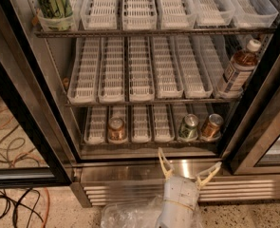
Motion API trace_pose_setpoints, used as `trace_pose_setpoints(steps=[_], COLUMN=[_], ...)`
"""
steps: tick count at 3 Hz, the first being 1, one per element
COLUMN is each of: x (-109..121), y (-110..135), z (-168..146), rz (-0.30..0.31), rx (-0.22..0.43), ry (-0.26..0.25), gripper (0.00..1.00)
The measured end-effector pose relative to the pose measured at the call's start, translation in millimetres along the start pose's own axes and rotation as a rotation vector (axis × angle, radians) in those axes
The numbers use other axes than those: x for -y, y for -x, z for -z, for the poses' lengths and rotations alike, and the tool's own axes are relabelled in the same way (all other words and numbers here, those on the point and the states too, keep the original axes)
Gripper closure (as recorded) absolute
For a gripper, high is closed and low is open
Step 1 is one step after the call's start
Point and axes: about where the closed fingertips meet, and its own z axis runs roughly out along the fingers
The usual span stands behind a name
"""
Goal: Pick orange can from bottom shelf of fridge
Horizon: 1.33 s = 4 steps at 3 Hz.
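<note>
The orange can (211, 126) stands upright at the right end of the bottom shelf (144, 144) of the fridge (130, 173), touching or almost touching a green can (189, 126) on its left. A second copper-brown can (116, 128) stands in a lane further left. My gripper (189, 166) is open and empty. It is in front of the steel base below the shelf, under the green can and slightly left of the orange can, outside the fridge.
A brown bottle with a white cap (237, 70) stands at the right of the middle shelf. A green-patterned container (54, 4) sits top left. Black door frames stand at left (25, 122) and right (258, 122). Cables (11, 203) lie on the floor.
</note>
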Motion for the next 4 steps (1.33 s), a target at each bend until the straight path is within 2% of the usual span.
trace_pose_setpoints(steps=[1,2,4], x=[0.0,10.6,31.1], y=[0.0,-6.1,-36.2], z=[0.0,-6.0,-22.6], rz=[0.0,-0.018,-0.062], rx=[0.0,-0.011,-0.001], ry=[0.0,-0.02,-0.061], gripper=[0.0,0.0,0.0])
